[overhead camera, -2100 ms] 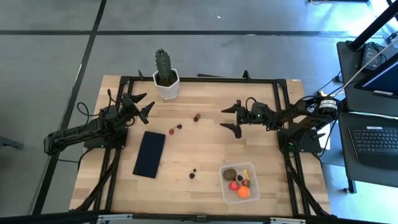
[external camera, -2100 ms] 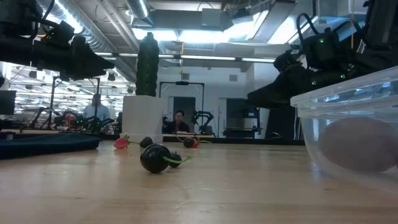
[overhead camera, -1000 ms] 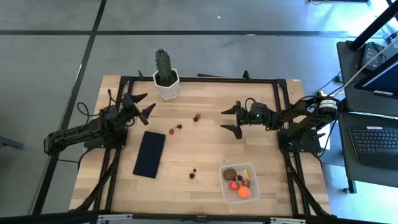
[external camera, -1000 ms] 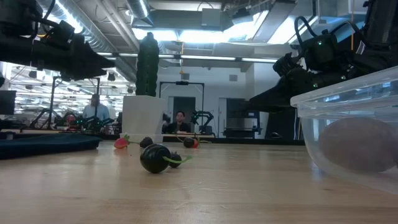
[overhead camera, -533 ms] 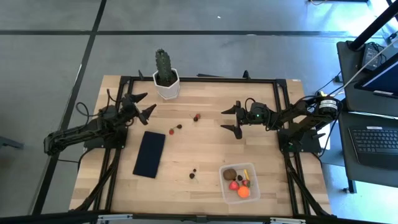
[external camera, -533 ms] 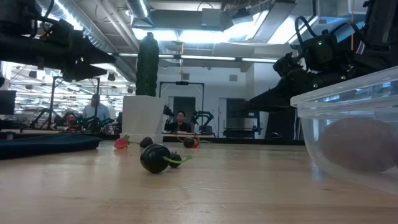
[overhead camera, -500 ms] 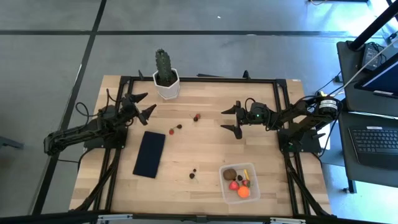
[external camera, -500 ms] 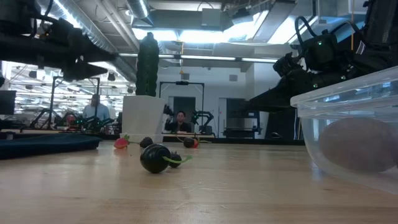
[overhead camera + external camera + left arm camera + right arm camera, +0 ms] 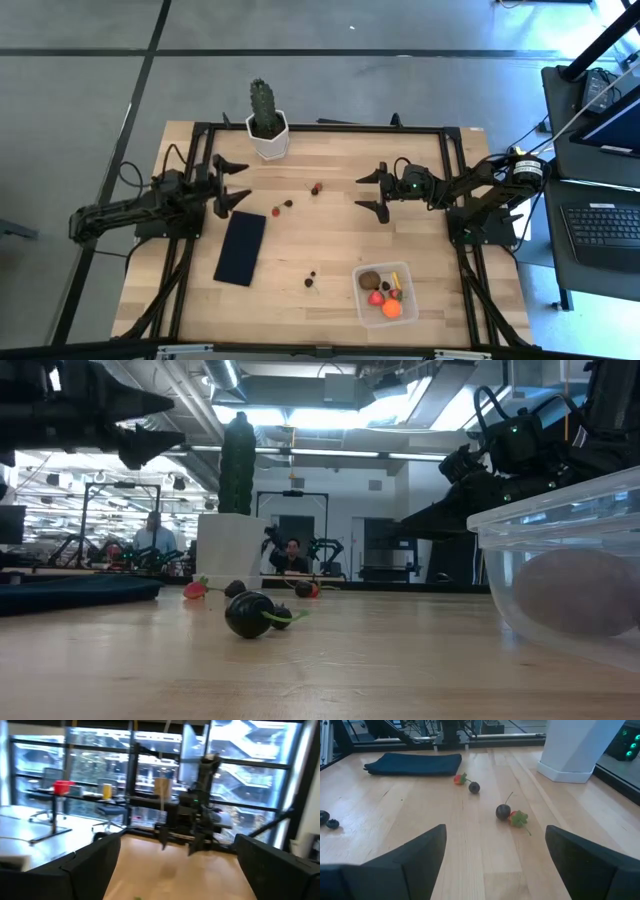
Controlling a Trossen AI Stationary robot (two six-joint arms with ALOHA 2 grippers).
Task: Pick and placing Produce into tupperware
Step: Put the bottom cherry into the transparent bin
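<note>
- Left gripper [image 9: 233,181] has swung toward the worktop [image 9: 330,240] centre, fingers wide, empty.
- Right gripper [image 9: 372,192] unmoved, fingers wide; berries [image 9: 281,207] remain outside tupperware [image 9: 386,295].

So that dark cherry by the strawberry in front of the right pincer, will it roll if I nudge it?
Probably. The dark cherry looks round and sits on bare flat wood, so a sideways bump could send it off. Its thin stem may flex rather than steady it. The strawberry touching it might block rolling that way. The right pincer stands open, wide enough to straddle it.
</note>
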